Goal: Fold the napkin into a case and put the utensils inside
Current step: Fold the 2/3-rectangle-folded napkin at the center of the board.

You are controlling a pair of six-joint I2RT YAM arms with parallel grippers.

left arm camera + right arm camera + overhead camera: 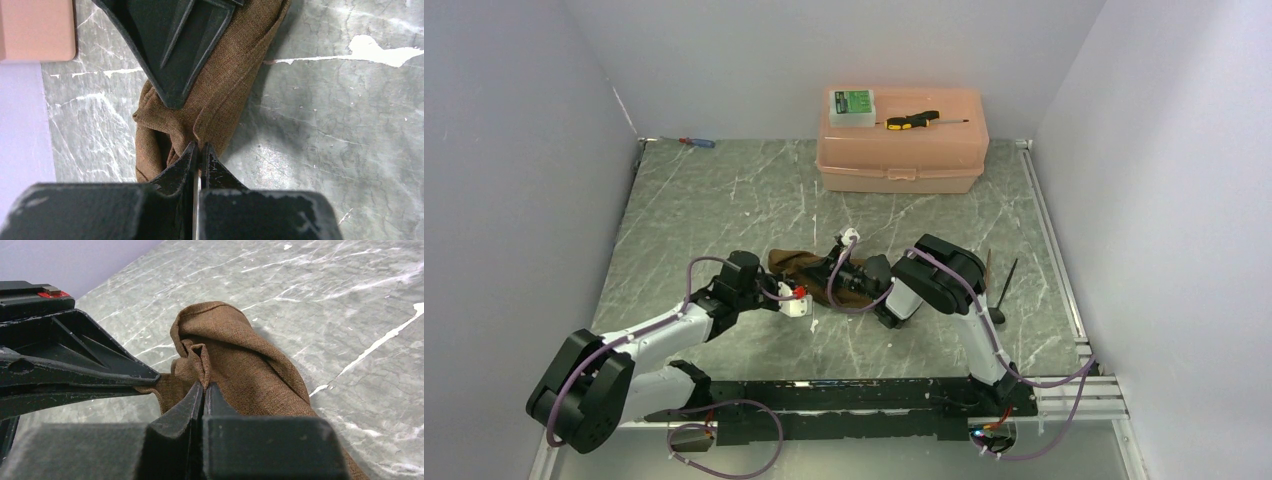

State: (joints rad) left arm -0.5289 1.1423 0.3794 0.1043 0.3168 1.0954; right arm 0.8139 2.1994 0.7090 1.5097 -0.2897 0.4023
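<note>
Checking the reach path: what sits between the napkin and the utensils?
In the top view, the right arm lies between the napkin and the utensils.

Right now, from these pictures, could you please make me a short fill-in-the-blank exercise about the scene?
1. The left gripper and the right gripper both pinch the ___ napkin.
2. The yellow-and-black screwdriver lies on top of the ___ box.
3. The utensils lie beside the ___ arm.
Missing words: brown; pink; right.
</note>
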